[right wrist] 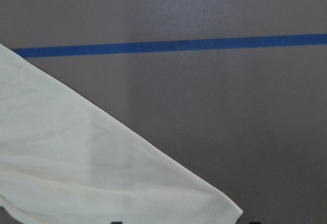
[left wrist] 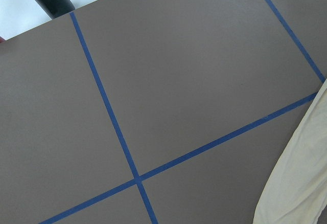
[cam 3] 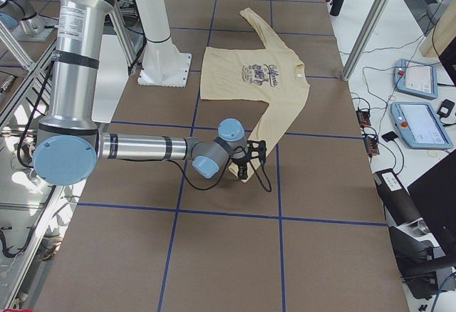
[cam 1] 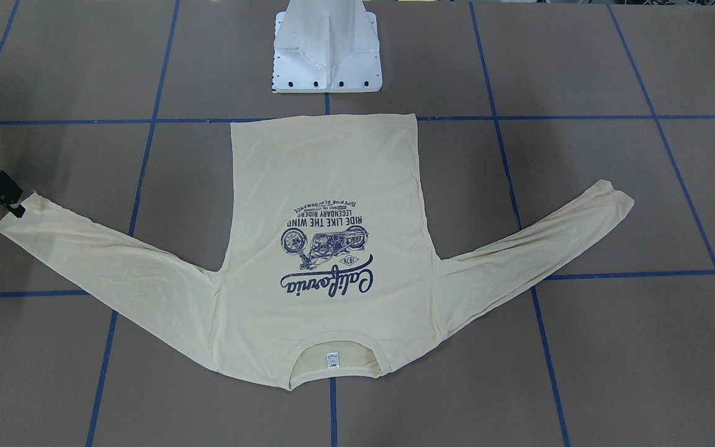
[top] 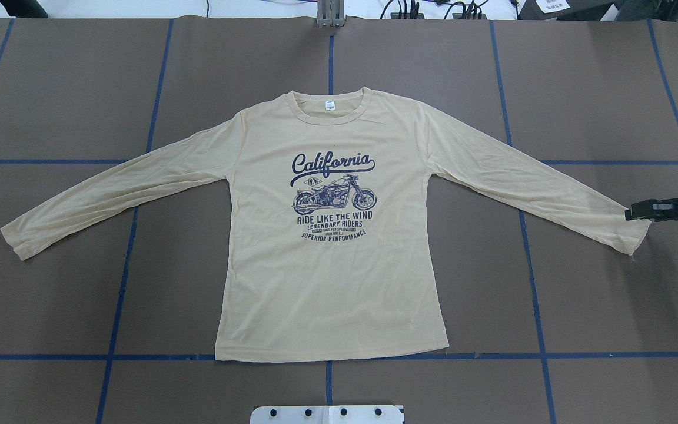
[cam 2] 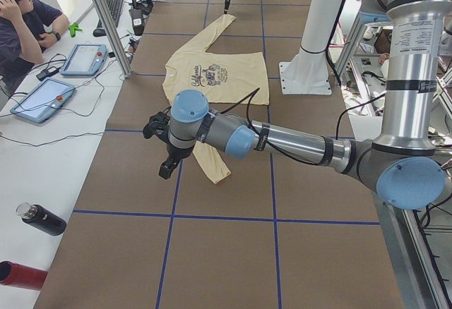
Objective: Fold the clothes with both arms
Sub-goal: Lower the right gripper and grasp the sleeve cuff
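Note:
The cream-yellow long-sleeved shirt (top: 333,277) lies flat and print-up on the table, sleeves spread, collar far from the robot base. It also shows in the front-facing view (cam 1: 326,186). My right gripper (top: 633,213) is low at the right sleeve's cuff (top: 630,232); in the front-facing view the gripper (cam 1: 15,202) touches the cuff's edge. Its wrist view shows the cuff (right wrist: 102,183) between two spread dark tips, so it is open. My left gripper (cam 2: 166,169) hangs high above the table, clear of the shirt. It shows only in the left side view, so I cannot tell its state.
The white pedestal base (cam 1: 326,49) stands just behind the shirt's hem. Blue tape lines (top: 527,253) grid the brown table. A black bottle (cam 2: 42,219) and a red one (cam 2: 18,275) lie off the table's left end. An operator (cam 2: 25,27) sits by tablets (cam 2: 85,58).

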